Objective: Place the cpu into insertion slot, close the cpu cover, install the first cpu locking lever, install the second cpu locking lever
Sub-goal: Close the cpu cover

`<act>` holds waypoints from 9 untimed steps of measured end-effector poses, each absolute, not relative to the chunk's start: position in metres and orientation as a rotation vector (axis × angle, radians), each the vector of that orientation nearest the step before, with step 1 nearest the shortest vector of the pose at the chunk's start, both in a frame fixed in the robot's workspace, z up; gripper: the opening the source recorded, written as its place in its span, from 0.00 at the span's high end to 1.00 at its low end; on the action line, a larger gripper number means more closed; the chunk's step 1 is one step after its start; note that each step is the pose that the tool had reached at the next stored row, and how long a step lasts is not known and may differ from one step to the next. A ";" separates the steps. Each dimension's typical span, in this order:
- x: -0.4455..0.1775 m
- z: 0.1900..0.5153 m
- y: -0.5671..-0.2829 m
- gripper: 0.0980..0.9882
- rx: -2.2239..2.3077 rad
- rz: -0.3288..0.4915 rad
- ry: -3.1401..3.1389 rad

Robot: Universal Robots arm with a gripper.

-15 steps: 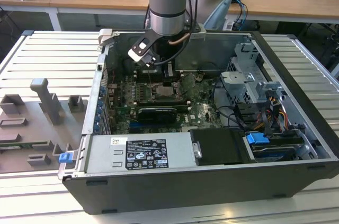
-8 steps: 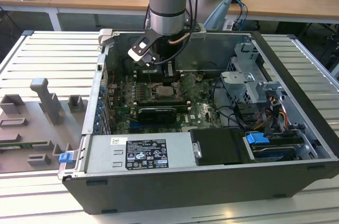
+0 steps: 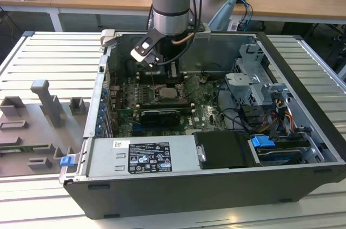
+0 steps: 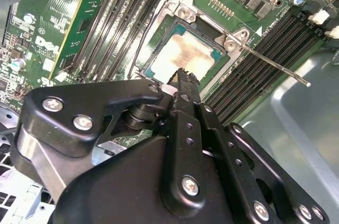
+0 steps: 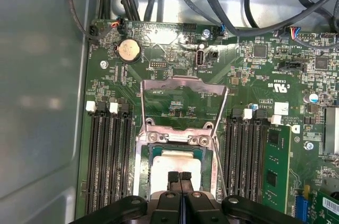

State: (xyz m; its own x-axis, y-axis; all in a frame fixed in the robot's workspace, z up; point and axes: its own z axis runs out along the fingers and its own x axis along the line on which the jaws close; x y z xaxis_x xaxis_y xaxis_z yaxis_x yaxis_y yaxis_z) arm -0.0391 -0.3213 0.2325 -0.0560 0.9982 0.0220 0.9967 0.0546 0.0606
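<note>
1. One small, flat, square cpu with a pale silvery-beige metal face lies inside the square dark insertion slot with its silver metal rim, and it looks level to us.
2. We see the thin silver frame-shaped cpu cover standing open, hinged up off the slot. A thin silver locking lever sticks out free beside it.
3. Our black two-fingered gripper hangs directly over the cpu with its fingertips pressed together and nothing between them. We cannot tell from these angles whether they touch the metal face.
4. We judge the risk to be that nothing clamps the chip. Any sideways drag of those tips could scrape its face or tilt it on the contacts. A careless swing could catch the free lever or the long black memory slots flanking the slot.
</note>
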 end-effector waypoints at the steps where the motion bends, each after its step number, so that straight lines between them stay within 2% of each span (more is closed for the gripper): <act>1: -0.039 0.233 -0.321 0.99 2.141 0.092 2.262; 9: -0.039 0.236 -0.321 0.99 2.141 0.092 2.262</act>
